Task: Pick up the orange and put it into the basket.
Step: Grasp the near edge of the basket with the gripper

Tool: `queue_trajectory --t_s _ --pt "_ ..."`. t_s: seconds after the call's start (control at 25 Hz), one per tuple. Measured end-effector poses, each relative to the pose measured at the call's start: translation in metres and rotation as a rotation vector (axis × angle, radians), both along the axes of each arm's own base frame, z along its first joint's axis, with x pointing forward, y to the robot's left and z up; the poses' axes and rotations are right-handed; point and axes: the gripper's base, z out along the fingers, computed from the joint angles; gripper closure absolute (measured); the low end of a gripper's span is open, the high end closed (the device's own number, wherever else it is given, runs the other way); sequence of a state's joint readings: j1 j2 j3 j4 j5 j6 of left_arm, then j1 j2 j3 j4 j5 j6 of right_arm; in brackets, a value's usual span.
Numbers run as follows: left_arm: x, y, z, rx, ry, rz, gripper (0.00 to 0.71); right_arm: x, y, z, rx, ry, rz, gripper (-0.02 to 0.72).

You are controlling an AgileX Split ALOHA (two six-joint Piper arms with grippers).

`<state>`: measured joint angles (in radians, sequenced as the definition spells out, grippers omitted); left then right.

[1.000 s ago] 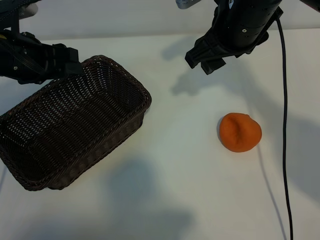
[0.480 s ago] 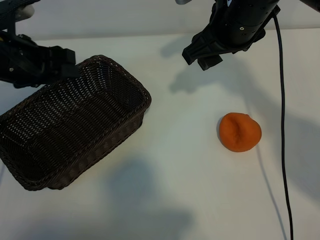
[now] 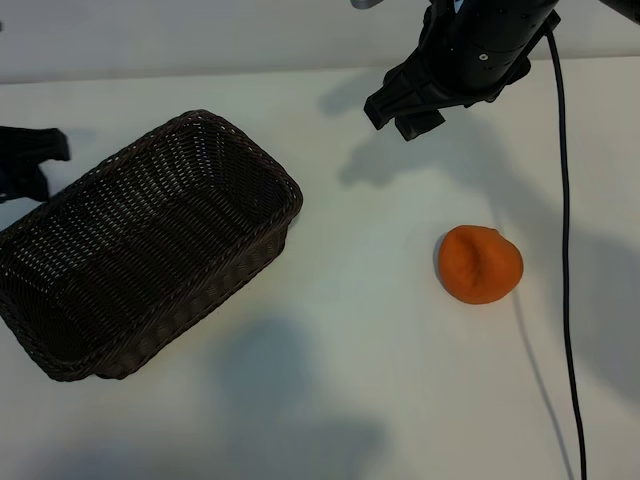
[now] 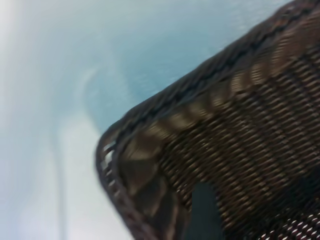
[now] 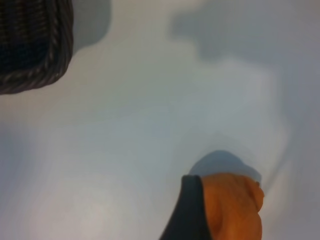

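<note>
One orange [image 3: 481, 264] lay on the white table [image 3: 350, 330], well apart from the one wicker basket [image 3: 140, 245], on the basket's right-arm side. Round as it was, it had no clear long axis; its crease faced upward. The basket ran lengthwise on a diagonal, one short end nearer the left gripper [image 3: 30, 160], which hung just beside its rim with jaws spread wide and empty. Beyond the orange, the right gripper [image 3: 405, 110] hovered, also wide open, holding nothing.
</note>
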<state>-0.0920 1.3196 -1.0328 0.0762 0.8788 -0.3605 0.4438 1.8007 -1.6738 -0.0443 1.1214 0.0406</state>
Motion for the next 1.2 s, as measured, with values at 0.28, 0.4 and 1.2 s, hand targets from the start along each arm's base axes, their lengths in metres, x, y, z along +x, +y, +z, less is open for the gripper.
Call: queue_trajectory --t_s 0.28,0.4,1.2 --pt "-0.028 0.003 -0.015 -0.016 0.042 0.047 0.121 0.003 0.001 -0.006 -0.006 0.012 0.000 0.108" --pt "-0.044 0.005 -0.027 -0.022 0.069 0.068 0.121 0.006 0.002 -0.012 -0.012 0.026 0.000 0.108" --pt "-0.078 0.017 -0.070 -0.023 -0.005 0.274 0.121 0.005 0.002 -0.016 -0.028 0.050 0.002 0.108"
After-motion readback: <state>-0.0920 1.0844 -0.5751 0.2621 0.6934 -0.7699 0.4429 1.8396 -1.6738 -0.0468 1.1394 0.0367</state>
